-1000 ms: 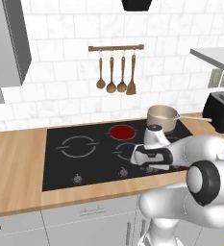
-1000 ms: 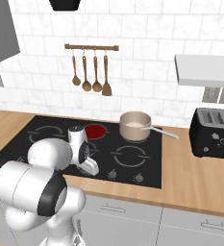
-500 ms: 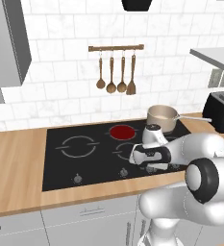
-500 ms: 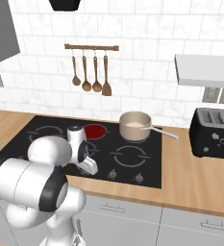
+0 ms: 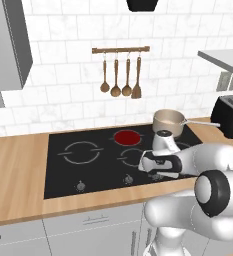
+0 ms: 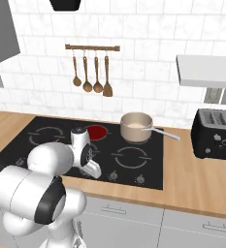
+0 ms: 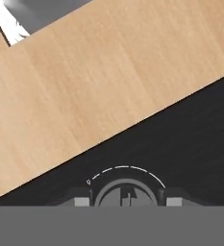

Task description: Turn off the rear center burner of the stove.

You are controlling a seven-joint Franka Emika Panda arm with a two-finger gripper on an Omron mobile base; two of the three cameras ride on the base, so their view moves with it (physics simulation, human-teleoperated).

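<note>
The rear center burner (image 5: pixel 127 136) glows red, beyond my tool (image 7: pixel 126 198). I see my tool's fingertips (image 7: pixel 82 199) straddling a stove (image 5: pixel 88 170) knob (image 7: pixel 126 193); whether they're clenched, I can't tell.

We see open black glass cooktop (image 5: pixel 88 170) left of our arm, nothing standing there. The tan round saucepan with its long grey handle (image 6: pixel 136 127) crowds the rear right, just beside the glowing red disc burner (image 5: pixel 127 137).

A pale wooden countertop (image 7: pixel 108 81) fills the upper frame, running diagonally. Below it lies the flat black glass stove (image 7: pixel 190 144). At bottom centre a round grey knob (image 7: pixel 126 193) sits between two dark fingertips (image 7: pixel 82 199), under a thin white dashed arc (image 7: pixel 128 169).
</note>
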